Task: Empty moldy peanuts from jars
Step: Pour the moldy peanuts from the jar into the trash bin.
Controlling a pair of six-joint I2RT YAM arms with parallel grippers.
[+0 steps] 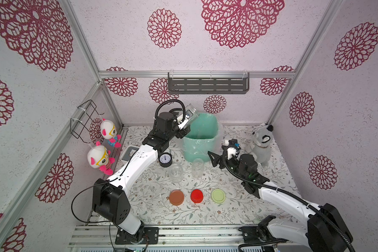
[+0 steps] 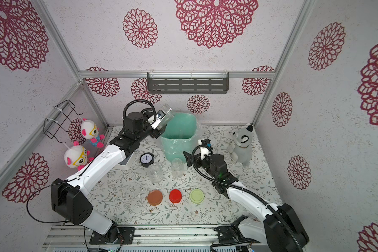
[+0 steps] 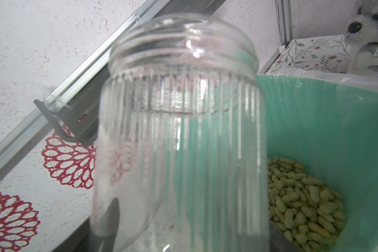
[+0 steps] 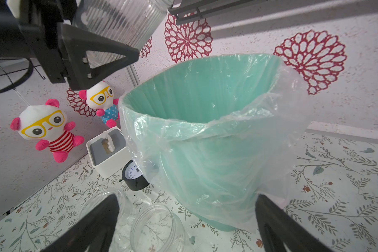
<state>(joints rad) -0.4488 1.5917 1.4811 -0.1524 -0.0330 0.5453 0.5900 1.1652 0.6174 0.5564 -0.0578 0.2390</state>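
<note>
My left gripper (image 1: 187, 122) (image 3: 190, 229) is shut on a clear ribbed jar (image 1: 192, 113) (image 2: 167, 113) (image 3: 179, 131) (image 4: 122, 28). It holds the jar tilted above the far-left rim of the teal bin (image 1: 196, 150) (image 3: 336, 131) (image 4: 205, 152), and the jar looks empty. Tan peanuts (image 3: 303, 207) lie in the bottom of the bin. Two more open jars (image 1: 176, 173) (image 1: 198, 168) (image 4: 157, 227) stand upright and empty in front of the bin. My right gripper (image 1: 215, 152) (image 4: 186, 196) is open, raised beside the bin's front right, holding nothing.
Brown (image 1: 176, 197), red (image 1: 197, 195) and pale green (image 1: 218, 196) lids lie in a row near the front. A black clock (image 1: 165, 159) and a white box (image 1: 129, 153) sit left of the bin. A grey plush (image 1: 261, 141) stands at the right. Two panda plushes (image 1: 109, 133) hang on the left wall.
</note>
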